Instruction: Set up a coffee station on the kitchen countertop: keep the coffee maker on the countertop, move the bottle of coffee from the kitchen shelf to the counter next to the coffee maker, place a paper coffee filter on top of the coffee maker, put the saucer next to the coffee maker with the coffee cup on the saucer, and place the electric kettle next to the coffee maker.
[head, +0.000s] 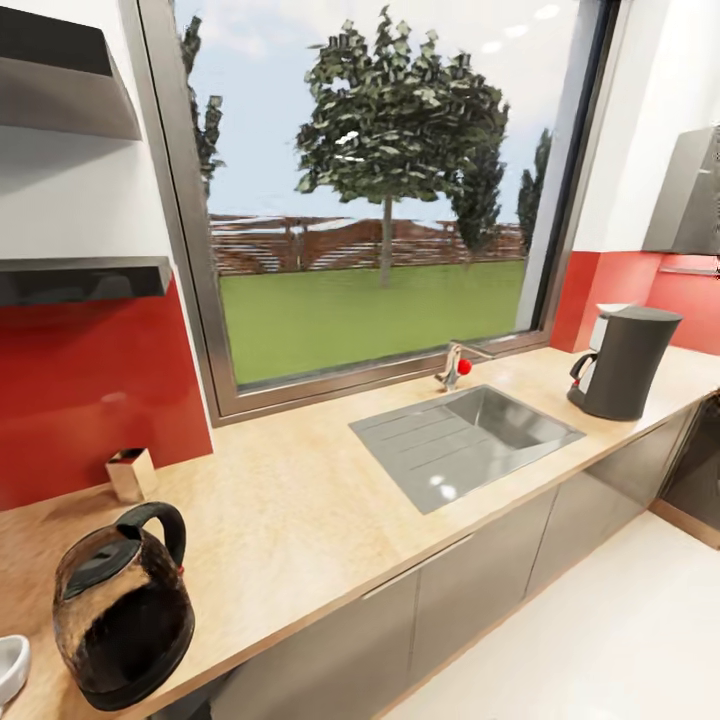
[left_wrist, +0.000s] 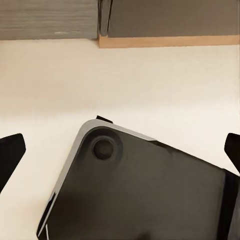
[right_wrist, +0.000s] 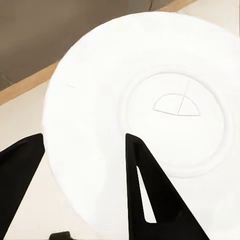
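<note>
In the right wrist view, the white saucer (right_wrist: 150, 95) is seen from its underside, its rim between the two black fingers (right_wrist: 150, 190) of my right gripper (right_wrist: 85, 185), which is shut on it. My left gripper (left_wrist: 120, 152) hangs open over pale floor with nothing between its fingers. On the kitchen countertop (head: 300, 510), the dark grey coffee maker (head: 625, 360) stands at the far right. The glass electric kettle (head: 122, 610) stands at the near left. A white curved piece (head: 10, 665) at the frame edge may be the coffee cup. The bottle of coffee is out of view.
A steel sink (head: 465, 440) with a red-knobbed tap (head: 455, 368) lies between kettle and coffee maker. Two black shelves (head: 85, 280) hang at upper left. A small metal box (head: 130, 472) stands by the red backsplash. My own dark base (left_wrist: 145, 195) lies under my left gripper.
</note>
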